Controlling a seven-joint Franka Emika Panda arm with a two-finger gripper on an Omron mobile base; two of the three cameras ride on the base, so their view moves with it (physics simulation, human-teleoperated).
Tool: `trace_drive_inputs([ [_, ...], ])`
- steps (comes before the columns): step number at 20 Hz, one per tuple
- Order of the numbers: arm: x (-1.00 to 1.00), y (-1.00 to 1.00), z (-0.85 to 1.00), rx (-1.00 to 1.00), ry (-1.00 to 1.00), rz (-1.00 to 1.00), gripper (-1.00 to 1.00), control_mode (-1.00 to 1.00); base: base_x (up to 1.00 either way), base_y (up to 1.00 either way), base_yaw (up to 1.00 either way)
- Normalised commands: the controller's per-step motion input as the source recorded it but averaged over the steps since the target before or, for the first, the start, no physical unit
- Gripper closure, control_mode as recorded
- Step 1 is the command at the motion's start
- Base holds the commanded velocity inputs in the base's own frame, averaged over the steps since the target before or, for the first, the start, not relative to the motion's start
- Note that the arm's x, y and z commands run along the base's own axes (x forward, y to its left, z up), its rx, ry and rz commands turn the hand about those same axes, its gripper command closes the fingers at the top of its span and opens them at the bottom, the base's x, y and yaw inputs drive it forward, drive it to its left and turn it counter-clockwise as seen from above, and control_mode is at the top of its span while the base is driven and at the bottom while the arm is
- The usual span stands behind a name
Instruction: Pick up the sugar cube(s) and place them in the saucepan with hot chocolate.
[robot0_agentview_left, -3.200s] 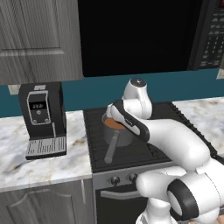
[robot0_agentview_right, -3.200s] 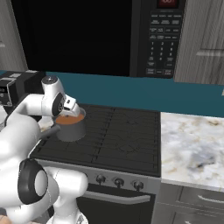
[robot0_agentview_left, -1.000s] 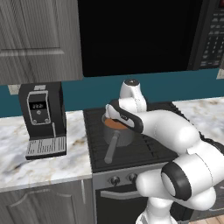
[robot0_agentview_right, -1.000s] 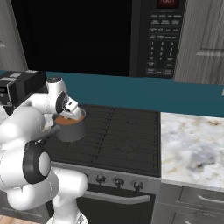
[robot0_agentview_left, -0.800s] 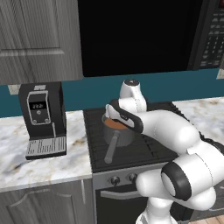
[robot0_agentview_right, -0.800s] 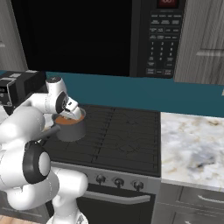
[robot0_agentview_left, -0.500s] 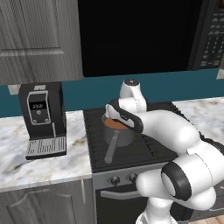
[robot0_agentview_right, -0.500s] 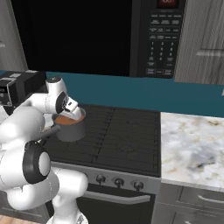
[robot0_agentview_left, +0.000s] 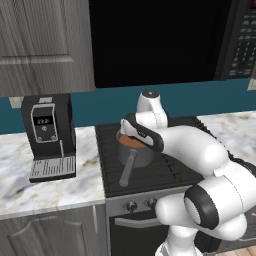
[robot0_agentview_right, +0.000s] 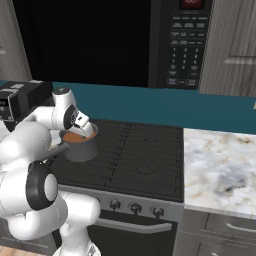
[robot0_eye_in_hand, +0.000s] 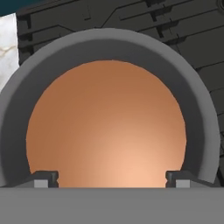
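Note:
The saucepan (robot0_agentview_left: 136, 151) is a small grey pot on the front left burner, its long handle (robot0_agentview_left: 126, 170) pointing toward me. Orange-brown hot chocolate (robot0_eye_in_hand: 105, 127) lies inside its grey rim (robot0_eye_in_hand: 109, 41). My gripper (robot0_eye_in_hand: 111, 177) hangs straight over the liquid, open, its two fingertips (robot0_eye_in_hand: 43, 177) wide apart with nothing between them. From the bases, the gripper (robot0_agentview_left: 132, 138) sits just above the pot's rim, also over the saucepan (robot0_agentview_right: 80, 146). The sugar cube is hidden or out of view.
The black stove (robot0_agentview_left: 165, 167) carries the pot. A black coffee machine (robot0_agentview_left: 47, 135) stands on the marble counter (robot0_agentview_left: 50, 187) to the left. A microwave (robot0_agentview_right: 185, 45) hangs above, and more marble counter (robot0_agentview_right: 220, 165) runs to the right.
Since about three seconds ago my arm's elbow has lifted and swung, while the hand has stayed over the saucepan. Nothing has visibly moved in the last second.

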Motion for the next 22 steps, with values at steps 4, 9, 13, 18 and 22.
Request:
trace_drive_inputs([
  [4, 0.00, 0.00, 0.07, 0.00, -0.02, 0.00, -1.00, -1.00, 0.00, 0.00, 0.00],
  [9, -0.01, 0.00, 0.01, 0.00, -0.04, 0.00, -1.00, -1.00, 0.00, 0.00, 0.00],
  [13, -0.17, 0.00, 0.12, 0.02, -0.13, 0.00, -1.00, -1.00, 0.00, 0.00, 0.00],
  [18, -0.28, 0.00, 0.20, 0.02, -0.20, 0.00, -1.00, -1.00, 0.00, 0.00, 0.00],
  [22, -0.53, 0.00, 0.18, 0.03, -0.14, 0.04, -1.00, -1.00, 0.00, 0.00, 0.00],
])
